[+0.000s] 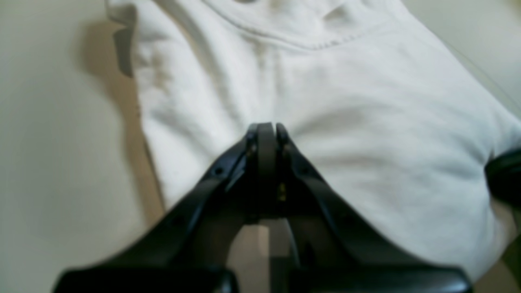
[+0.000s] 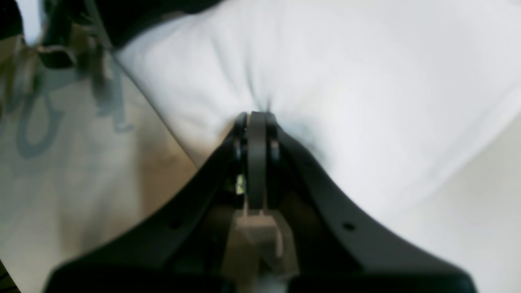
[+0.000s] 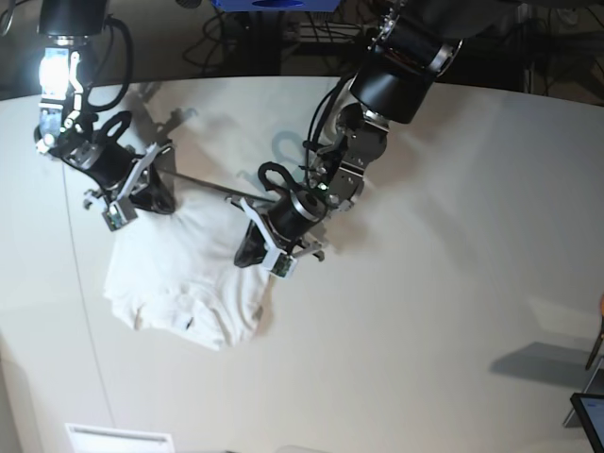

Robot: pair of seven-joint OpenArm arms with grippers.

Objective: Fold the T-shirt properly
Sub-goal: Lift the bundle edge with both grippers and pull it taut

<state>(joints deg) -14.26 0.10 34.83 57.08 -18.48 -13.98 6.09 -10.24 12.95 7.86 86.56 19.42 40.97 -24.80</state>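
The T-shirt (image 3: 184, 283), white and wrinkled, is held up off the off-white tabletop (image 3: 444, 283) between both grippers, collar seam away from both grippers. The left gripper (image 1: 266, 128) is clenched on its fabric; the right gripper (image 2: 256, 116) pinches another fold. Bare table spreads wide beyond the shirt; dark cables (image 3: 245, 38) crowd the far edge.

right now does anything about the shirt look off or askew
Nothing damaged. The T-shirt hangs wrinkled between the raised grippers, its edges uneven rather than squared. Both the left gripper and right gripper are pinching its fabric.
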